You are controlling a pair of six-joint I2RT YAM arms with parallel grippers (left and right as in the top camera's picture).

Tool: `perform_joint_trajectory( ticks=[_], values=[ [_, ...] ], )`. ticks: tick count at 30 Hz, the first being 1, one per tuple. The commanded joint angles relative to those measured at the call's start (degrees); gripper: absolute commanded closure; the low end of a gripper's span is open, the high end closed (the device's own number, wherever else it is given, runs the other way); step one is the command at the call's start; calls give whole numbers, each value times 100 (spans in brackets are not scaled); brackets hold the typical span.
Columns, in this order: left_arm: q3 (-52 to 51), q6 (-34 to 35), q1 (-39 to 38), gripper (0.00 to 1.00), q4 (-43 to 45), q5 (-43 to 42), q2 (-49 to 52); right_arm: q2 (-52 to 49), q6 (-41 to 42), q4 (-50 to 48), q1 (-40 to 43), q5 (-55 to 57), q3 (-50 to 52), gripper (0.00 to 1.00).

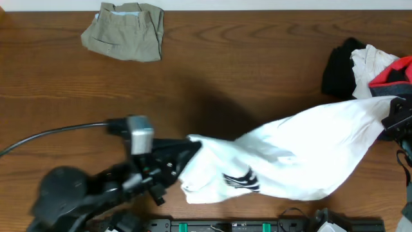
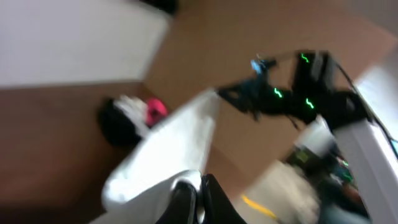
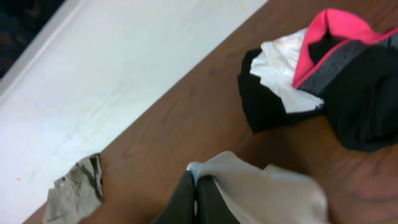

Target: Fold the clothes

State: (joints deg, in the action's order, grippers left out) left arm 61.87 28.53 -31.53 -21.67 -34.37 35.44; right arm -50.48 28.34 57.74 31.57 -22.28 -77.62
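The left claw was shut on one edge of the white top, and its own camera showed both fingers pinched together with white cloth bunched just above them. The right claw was likewise clamped on the opposite corner of the top, near the table's right edge; in its wrist view the closed claw had a fold of pale fabric caught at the tips. Between the two claws the top hung stretched across the near half of the table, widest in the middle and narrowing to the right claw, with the black-and-white striped trim showing on its lower left part. Whether the stretched cloth touched the wood could not be told. A pile of black, white and red clothes lay at the far right, just behind the right claw. A folded khaki piece sat well apart at the back edge, left of centre.
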Motion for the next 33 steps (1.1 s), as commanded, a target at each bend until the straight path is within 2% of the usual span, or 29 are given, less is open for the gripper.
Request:
perform_joint_trajectory(
  ticks=[1,8,13,15,18,19,23,25,29,33],
  values=[
    [581,-385,251,94,-280,1259,-55,39,210,-87,-46,63,-313,99],
    [1196,-791,459,93,-1054,3032,-55,33,400,-227,-46,417,-481,99],
    [1252,-990,459,93,-1425,5152,-35,22,518,-433,-46,450,-485,99],
    [1252,-1141,459,93,-1517,5466,-15,17,597,-457,-46,448,-485,99],
    [1252,-1137,457,89,-1718,5313,15,-11,592,-431,-46,448,-483,98],
    [1252,-1126,457,84,-1845,5167,37,-24,592,-396,-46,448,-483,99],
    [1204,-1025,457,37,-2496,4282,232,-63,590,-302,-46,448,-483,99],
    [1117,-1025,457,20,-2857,3821,437,-87,588,-260,-46,444,-483,99],
    [938,-1032,457,0,-3281,3049,1084,-153,527,-234,-48,358,-483,99],
    [852,-1054,459,2,-3314,2855,2124,-199,459,-127,-48,339,-483,99]
  ],
)
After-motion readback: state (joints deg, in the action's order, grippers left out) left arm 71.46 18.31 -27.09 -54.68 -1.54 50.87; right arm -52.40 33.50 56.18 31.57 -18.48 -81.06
